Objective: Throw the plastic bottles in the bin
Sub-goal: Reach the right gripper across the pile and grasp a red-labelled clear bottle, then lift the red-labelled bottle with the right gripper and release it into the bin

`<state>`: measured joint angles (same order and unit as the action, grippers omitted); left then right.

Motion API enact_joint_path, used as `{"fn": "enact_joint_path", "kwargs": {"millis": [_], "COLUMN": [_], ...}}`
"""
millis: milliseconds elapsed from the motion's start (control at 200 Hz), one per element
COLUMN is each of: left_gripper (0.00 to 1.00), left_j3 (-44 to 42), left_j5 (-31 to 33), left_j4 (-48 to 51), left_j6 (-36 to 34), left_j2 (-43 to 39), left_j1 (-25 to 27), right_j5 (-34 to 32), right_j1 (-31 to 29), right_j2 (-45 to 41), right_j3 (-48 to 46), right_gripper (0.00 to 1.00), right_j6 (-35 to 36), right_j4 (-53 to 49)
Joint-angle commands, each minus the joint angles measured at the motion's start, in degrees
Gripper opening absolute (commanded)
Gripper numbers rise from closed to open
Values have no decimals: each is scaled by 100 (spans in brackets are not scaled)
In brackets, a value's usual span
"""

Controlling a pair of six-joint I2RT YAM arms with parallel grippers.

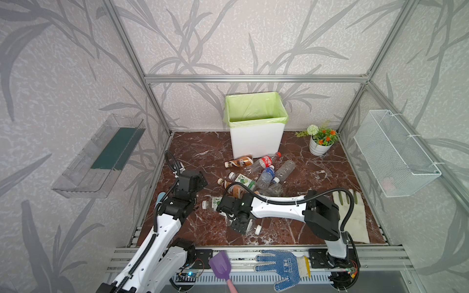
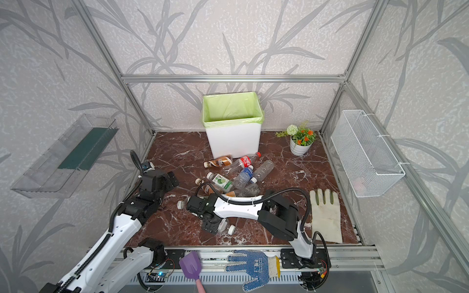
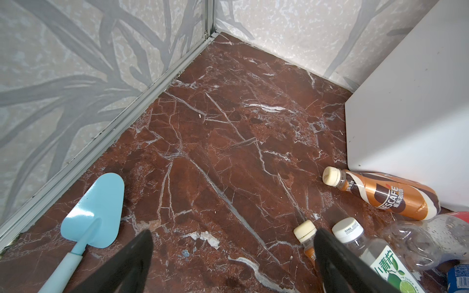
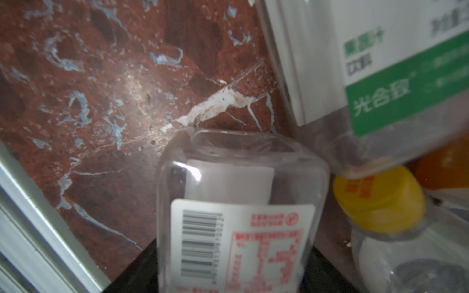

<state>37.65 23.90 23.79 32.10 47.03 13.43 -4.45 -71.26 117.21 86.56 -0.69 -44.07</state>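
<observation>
Right wrist: clear, red-labelled bottle [image 4: 238, 203]

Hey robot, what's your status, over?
Left jaws open, empty. Right jaws around clear bottle, grip unconfirmed. Green-label bottle and yellow-capped bottle crowd it. Bin stands beyond.

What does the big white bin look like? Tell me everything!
The bin is a white rectangular plastic box, upright at the back of the brown marbled table. A light green bag liner folds over its open rim. Nothing shows inside; the bottom is hidden. A brown coffee bottle lies against its base.
</observation>
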Motion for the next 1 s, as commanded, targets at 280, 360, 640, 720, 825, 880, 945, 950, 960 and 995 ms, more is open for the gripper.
{"fn": "enact_joint_path", "kwargs": {"millis": [280, 360, 640, 720, 825, 880, 945, 950, 960, 995], "left_gripper": [99, 99, 99, 99, 99, 99, 99, 99, 99, 99], "left_j3": [-47, -47, -40, -9, 142, 228, 269, 265, 273, 278], "left_j5": [140, 155, -464, -747, -1036, -1080, -1035, -1027, -1017, -971], "left_j4": [179, 186, -67, -164, -132, -105, -125, -131, -143, -172], "left_j6": [-113, -161, -1042, -1265, -1504, -1565, -1614, -1617, -1625, -1657], "left_j2": [-101, -97, 78, 242, 568, 711, 840, 841, 854, 885], "left_j1": [-46, -48, -42, -35, -1, 65, 167, 172, 187, 256], "right_j5": [402, 353, -894, -1195, -1005, -830, -672, -663, -645, -571], "right_j1": [-26, -13, 677, 949, 1446, 1647, 1860, 1879, 1908, 2049], "right_j2": [-175, -490, -1877, -2471, -3059, -3242, -3397, -3406, -3417, -3433], "right_j3": [439, 477, 1574, 1734, 2000, 2192, 2273, 2275, 2279, 2296], "right_gripper": [51, 47, 42, 42, 42, 42, 43, 43, 43, 43], "right_j6": [-64, -24, 1041, 1863, 2458, 2569, 2712, 2722, 2736, 2766], "right_j4": [-379, -339, 138, 1142, 2468, 2968, 3550, 3583, 3678, 3928]}}
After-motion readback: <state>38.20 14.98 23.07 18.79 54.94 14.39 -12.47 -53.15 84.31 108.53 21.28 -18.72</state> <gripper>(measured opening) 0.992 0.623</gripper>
